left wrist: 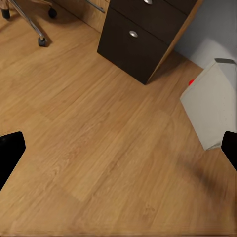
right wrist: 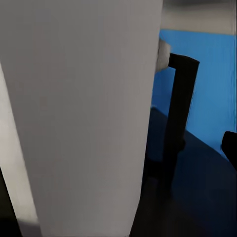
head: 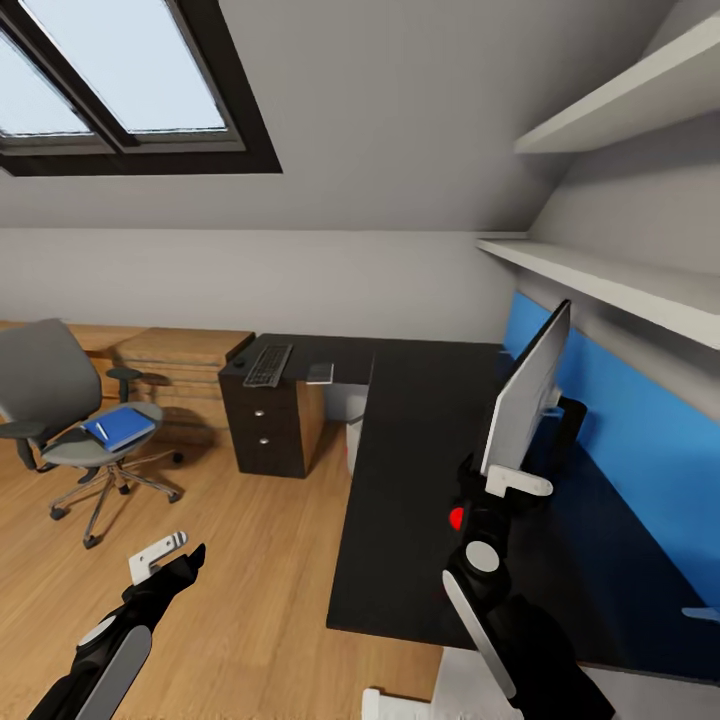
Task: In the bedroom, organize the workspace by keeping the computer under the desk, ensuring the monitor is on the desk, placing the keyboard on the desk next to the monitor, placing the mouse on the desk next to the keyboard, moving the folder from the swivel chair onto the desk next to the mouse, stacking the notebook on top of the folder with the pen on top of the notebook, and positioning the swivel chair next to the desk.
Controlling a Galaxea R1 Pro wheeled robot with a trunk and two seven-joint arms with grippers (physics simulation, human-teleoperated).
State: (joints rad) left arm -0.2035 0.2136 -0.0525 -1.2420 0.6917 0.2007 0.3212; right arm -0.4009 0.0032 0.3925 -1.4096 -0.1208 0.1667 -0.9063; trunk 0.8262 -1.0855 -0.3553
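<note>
Grey monitor (head: 525, 400) on desk (head: 420, 480), right gripper (head: 505, 485) at its lower edge, grip unclear. Left gripper (head: 170, 555) spread over floor (left wrist: 98, 148); folder (head: 118, 427) on swivel chair (head: 60, 400) beyond it.

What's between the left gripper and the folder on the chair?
In the head view, bare wood floor lies between the left gripper and the swivel chair holding the blue folder, apart from the chair's own wheeled base.

Right tool (head: 497, 487) fingertips behind the monitor (head: 527, 392) edge; pen and mouse too small to tell
</note>
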